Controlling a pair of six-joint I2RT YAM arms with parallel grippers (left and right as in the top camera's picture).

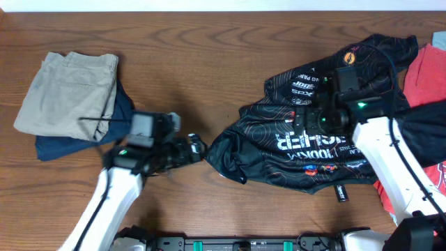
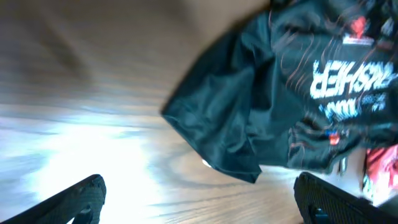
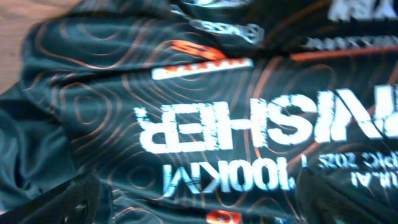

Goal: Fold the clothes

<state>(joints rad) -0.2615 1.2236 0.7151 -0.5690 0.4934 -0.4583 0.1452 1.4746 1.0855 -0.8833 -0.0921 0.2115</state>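
The clothes are a black jersey (image 1: pixel 258 139) with thin orange contour lines and white lettering, lying crumpled right of the table's middle. My left gripper (image 1: pixel 198 148) hovers just off its left edge, open, with only bare wood between its fingers (image 2: pixel 78 198). From the left wrist the jersey (image 2: pixel 280 87) lies ahead and to the right of the left gripper (image 2: pixel 202 205). My right gripper (image 1: pixel 298 120) hangs open over the jersey's middle. The right wrist view is filled by the jersey (image 3: pixel 205 81), with the right gripper (image 3: pixel 205 199) spread wide above the lettering and nothing pinched.
Folded khaki trousers (image 1: pixel 66 90) rest on a navy garment (image 1: pixel 120 110) at the far left. A red T-shirt (image 1: pixel 428 70) lies at the right edge beside the jersey, and a corner of it (image 2: pixel 379 165) shows in the left wrist view.
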